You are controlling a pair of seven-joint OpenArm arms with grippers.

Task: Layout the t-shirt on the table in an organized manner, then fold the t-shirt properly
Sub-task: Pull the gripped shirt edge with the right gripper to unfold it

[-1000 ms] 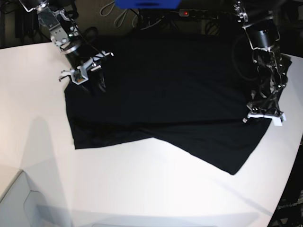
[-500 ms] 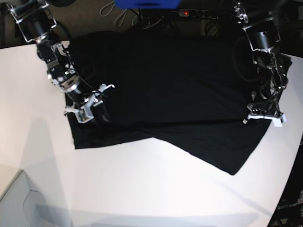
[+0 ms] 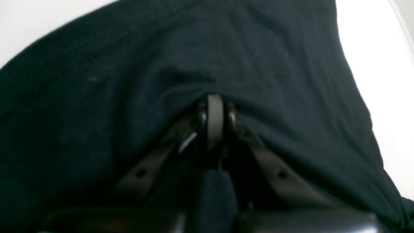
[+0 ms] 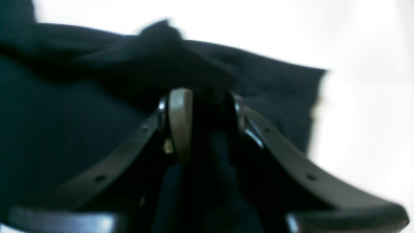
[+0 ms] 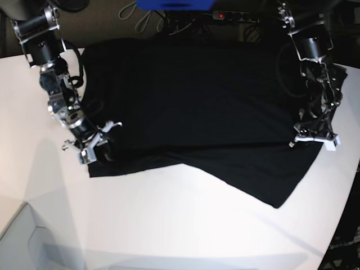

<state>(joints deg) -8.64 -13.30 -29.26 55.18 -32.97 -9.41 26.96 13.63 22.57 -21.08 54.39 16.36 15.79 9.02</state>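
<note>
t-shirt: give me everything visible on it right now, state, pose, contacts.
The t-shirt is plain black knit cloth with no print showing, spread mostly flat on the white table. Its near edge runs uneven, with one corner jutting toward the front. The far edge hangs past the table. The left hand is shut on a tented fold at one side edge. The right hand is part open and empty above the cloth at the opposite side, near a corner.

- The base view looks steeply down from overhead, taking in the whole counter point(image 5: 169, 225) from well back.
- Each wrist view sits just behind its end effector, very near the t-shirt point(image 5: 202, 112).
- All three share that cloth: left wrist's patch at 3 o'clock, right's at 9.
</note>
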